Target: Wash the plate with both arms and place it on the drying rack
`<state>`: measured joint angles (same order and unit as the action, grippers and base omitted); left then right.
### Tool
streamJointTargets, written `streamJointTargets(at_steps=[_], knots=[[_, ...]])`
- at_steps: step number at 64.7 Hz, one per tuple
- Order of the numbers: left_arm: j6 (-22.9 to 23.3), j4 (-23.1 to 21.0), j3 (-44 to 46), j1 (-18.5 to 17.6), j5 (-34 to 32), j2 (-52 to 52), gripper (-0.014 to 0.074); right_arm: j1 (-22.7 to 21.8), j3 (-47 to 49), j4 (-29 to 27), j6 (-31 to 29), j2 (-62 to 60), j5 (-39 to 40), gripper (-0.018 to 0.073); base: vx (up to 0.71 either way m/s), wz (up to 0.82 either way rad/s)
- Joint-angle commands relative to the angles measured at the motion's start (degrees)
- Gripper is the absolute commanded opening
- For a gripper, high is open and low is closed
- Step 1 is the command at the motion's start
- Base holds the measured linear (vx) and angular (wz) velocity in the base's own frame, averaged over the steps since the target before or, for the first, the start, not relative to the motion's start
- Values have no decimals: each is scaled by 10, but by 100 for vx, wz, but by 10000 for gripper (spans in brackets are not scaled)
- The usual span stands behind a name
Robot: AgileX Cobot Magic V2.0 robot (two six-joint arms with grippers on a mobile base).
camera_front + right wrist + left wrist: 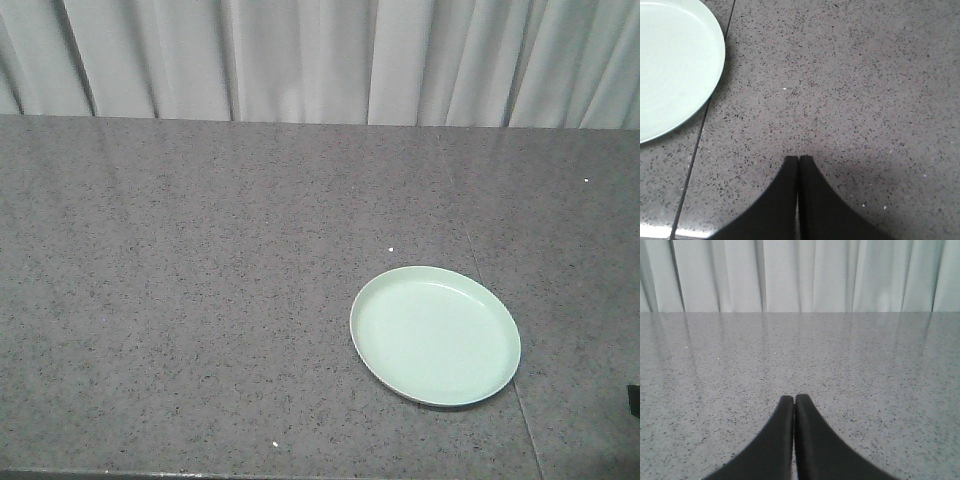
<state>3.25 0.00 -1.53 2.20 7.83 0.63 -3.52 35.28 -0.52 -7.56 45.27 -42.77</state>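
The pale mint-green plate [435,335] lies flat on the grey speckled counter [200,280], right of centre near the front edge. In the right wrist view its rim [670,65] fills the upper left corner. My right gripper [799,159] is shut with nothing held, low over bare counter to the right of the plate and apart from it. My left gripper [793,398] is also shut and empty, pointing across bare counter toward the curtain. Only a small dark bit of the right arm [634,400] shows at the front view's right edge. The drying rack is out of view.
A pale pleated curtain [320,60] hangs behind the counter's far edge. A thin seam [500,350] runs through the countertop just right of the plate, seen again as the seam [695,150] in the right wrist view. The counter's front edge [150,473] lies at the bottom left.
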Motion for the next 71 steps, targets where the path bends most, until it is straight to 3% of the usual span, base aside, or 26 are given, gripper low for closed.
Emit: streamJointTargets(at_steps=[1, 16, 37, 51, 60, 71], knots=[[6, -4, -9, 0, -42, 9, -6, -3, 19, 5, 0, 3, 35, 1, 0, 0], [6, -4, -9, 0, -42, 9, -6, -3, 19, 5, 2, 5, 32, 105, 0, 0], [6, -4, -9, 0, -42, 9, -6, -3, 19, 5, 1, 5, 29, 370, 0, 0], [6, -4, -9, 0, -42, 9, -6, -3, 19, -17, -37, 5, 55, 418, 0, 0], [6, -4, -9, 0, -42, 9, -6, -2, 19, -98, -144, 5, 85, 418, 0, 0], [6, -4, -9, 0, -42, 9, -6, -2, 19, -268, -383, 5, 89, 418, 0, 0]])
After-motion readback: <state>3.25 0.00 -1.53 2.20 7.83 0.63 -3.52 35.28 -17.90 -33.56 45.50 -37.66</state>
